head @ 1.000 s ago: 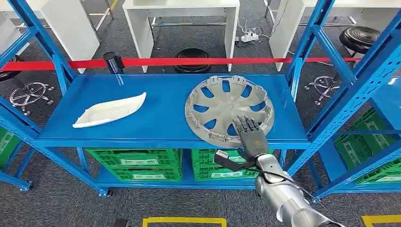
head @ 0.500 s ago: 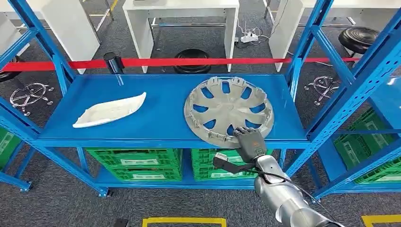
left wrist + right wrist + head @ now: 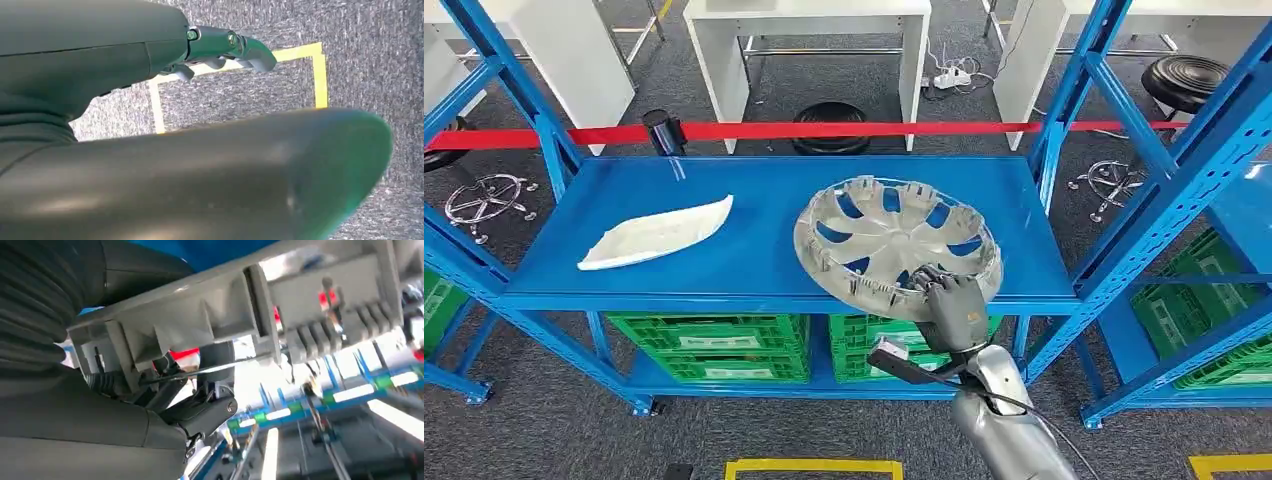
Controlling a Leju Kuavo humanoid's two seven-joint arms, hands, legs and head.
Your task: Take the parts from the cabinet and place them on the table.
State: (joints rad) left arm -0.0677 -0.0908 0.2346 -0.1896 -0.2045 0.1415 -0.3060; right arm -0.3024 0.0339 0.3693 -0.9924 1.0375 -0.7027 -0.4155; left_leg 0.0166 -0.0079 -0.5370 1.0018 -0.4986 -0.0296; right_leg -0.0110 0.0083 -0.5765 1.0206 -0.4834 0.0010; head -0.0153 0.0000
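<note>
Tilted up since a second ago, the round grey plastic hubcap [image 3: 894,243] has its near rim lifted off the blue metal shelf [image 3: 754,245] at frame centre, clamped by the right hand [image 3: 951,302]. A white curved plastic part [image 3: 656,233] lies well apart at left, green crates [image 3: 709,347] below. Whether the left hand [image 3: 225,47] is apart or together cannot be told.

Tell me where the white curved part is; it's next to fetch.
In the head view, the white curved part lies on the left of the blue shelf, apart from the grey wheel cover.
</note>
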